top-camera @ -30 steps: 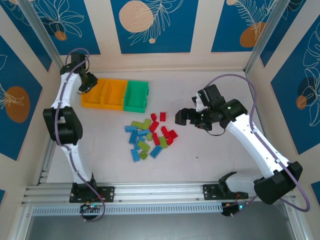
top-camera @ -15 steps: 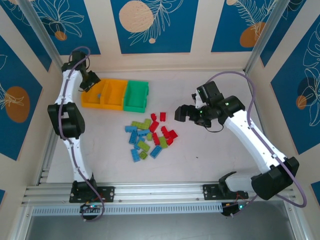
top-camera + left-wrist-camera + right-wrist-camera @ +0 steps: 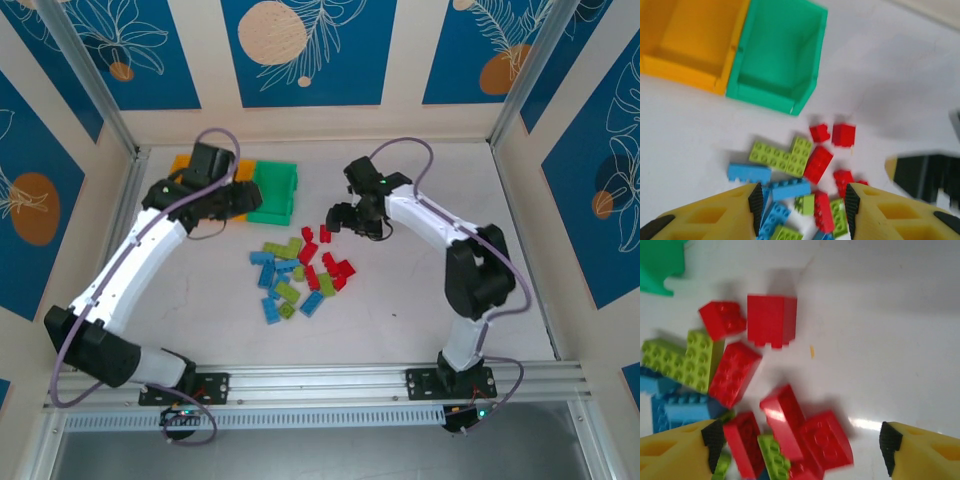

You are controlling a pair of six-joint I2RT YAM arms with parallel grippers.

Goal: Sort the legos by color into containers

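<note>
The legos [image 3: 300, 270] lie in a loose pile mid-table, red [image 3: 782, 417], light blue [image 3: 787, 189] and lime green [image 3: 777, 156] mixed. The containers stand at the back left: a green bin [image 3: 275, 190] [image 3: 782, 52] joined to orange-yellow bins [image 3: 695, 40], which my left arm partly covers in the top view. My left gripper [image 3: 248, 203] [image 3: 804, 210] hangs open over the bins' near edge, looking down at the pile, nothing between its pads [image 3: 756, 204]. My right gripper [image 3: 335, 218] [image 3: 800, 445] is open above the red bricks at the pile's far right side, holding nothing.
Both bins seen in the left wrist view look bare inside. The right gripper shows as a dark blurred shape [image 3: 925, 175] at the right of that view. Bare white table [image 3: 420, 290] spreads right of the pile. Walls close the back and sides.
My left arm has swung from the far-left corner across the bins toward the pile. My right gripper has moved left and back, coming over the red bricks.
</note>
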